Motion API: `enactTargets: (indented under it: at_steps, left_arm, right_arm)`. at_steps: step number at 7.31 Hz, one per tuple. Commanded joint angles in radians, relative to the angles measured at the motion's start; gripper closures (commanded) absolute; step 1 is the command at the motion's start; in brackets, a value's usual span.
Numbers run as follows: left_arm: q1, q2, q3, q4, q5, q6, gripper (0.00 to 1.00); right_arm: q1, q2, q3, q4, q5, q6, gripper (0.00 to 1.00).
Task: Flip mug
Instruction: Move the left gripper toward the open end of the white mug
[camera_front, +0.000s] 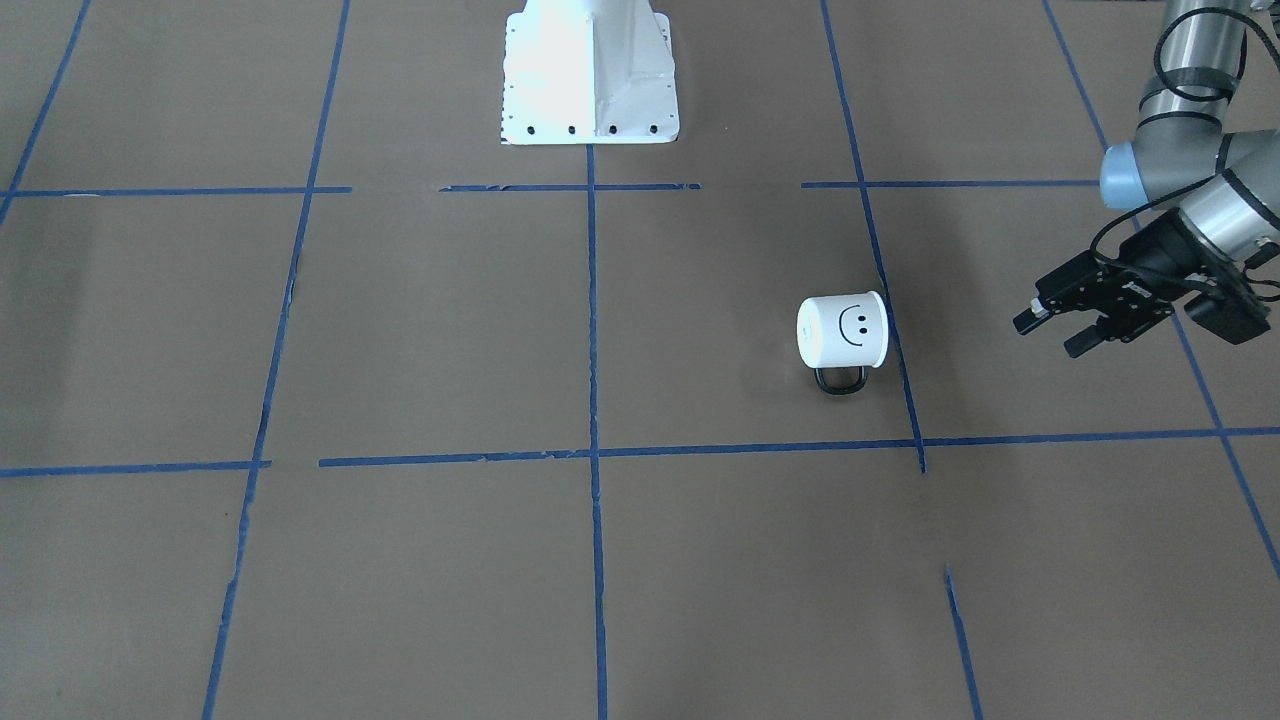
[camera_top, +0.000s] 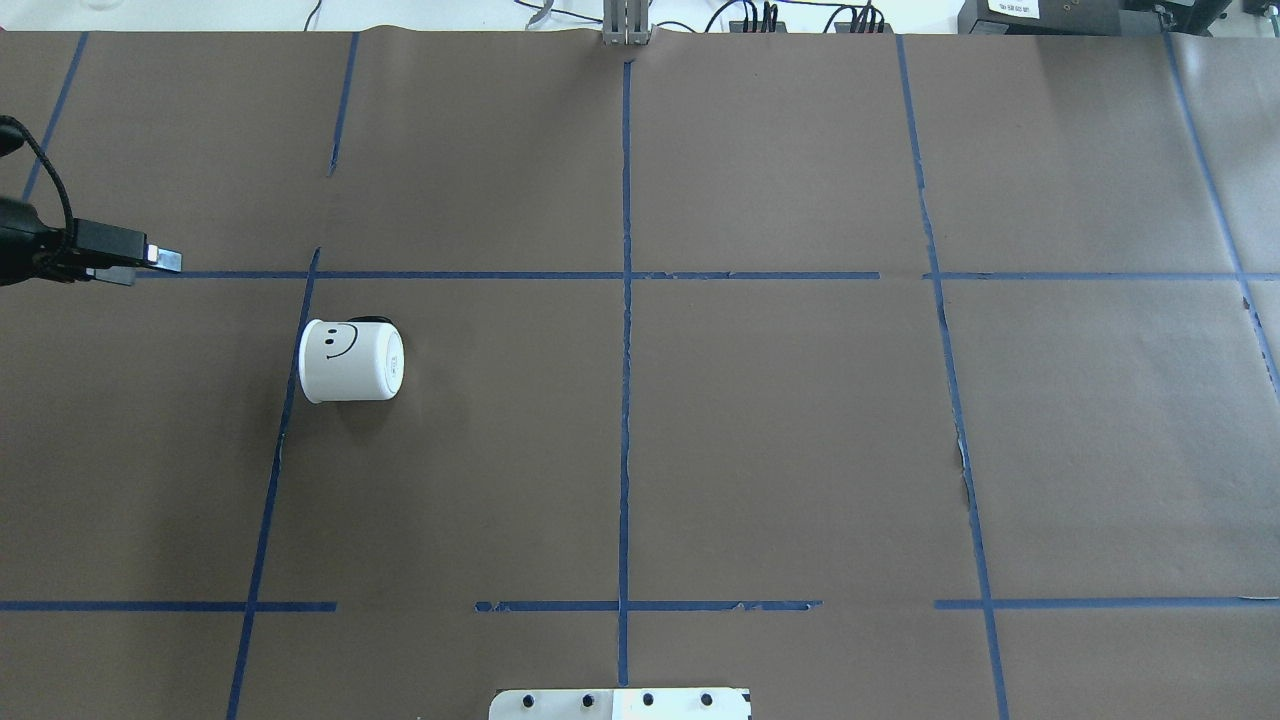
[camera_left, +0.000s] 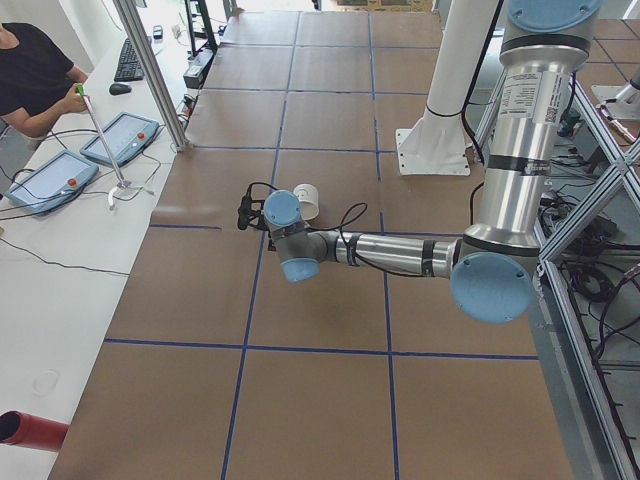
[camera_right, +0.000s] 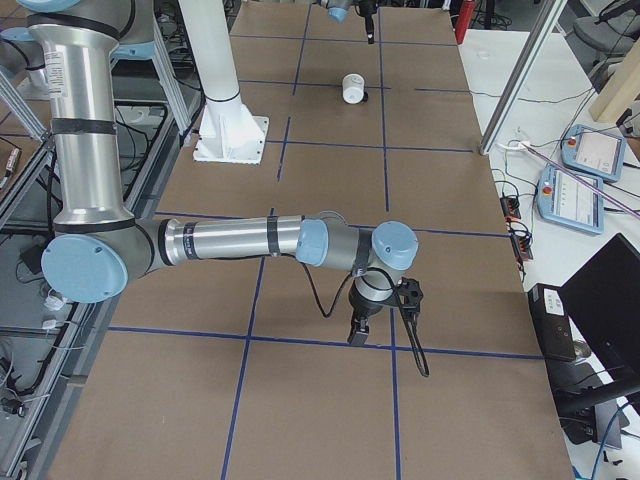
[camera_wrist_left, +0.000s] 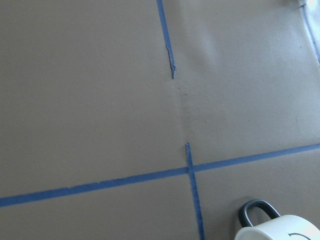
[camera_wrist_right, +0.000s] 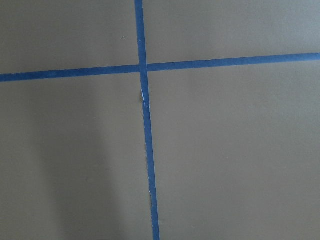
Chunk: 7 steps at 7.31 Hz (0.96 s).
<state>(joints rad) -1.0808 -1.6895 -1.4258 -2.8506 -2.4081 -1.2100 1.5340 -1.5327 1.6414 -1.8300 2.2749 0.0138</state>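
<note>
The mug (camera_front: 843, 332) lies on its side on the robot's left, mouth toward the left gripper (camera_front: 1058, 333), which hangs apart, wide and empty, likely staged to approach. The right gripper (camera_right: 358, 330) is wide open.

Sideways mug (camera_front: 843, 332), left gripper (camera_front: 1050, 335) well apart.
</note>
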Motion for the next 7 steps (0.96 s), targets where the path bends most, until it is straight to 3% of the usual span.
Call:
enactTargets:
  at_steps: [1, 4, 7]
  left_arm:
    - [0.044, -0.05, 0.041, -0.131, 0.02, -0.294, 0.0]
    - [0.177, -0.087, 0.042, -0.254, 0.192, -0.581, 0.0]
    - [0.228, -0.102, 0.065, -0.254, 0.219, -0.591, 0.0]
  right_arm:
    - [0.0, 0.0, 0.0, 0.0, 0.0, 0.0, 0.0]
    - [0.0, -0.001, 0.0, 0.0, 0.0, 0.0, 0.0]
    - [0.0, 0.0, 0.0, 0.0, 0.0, 0.0, 0.0]
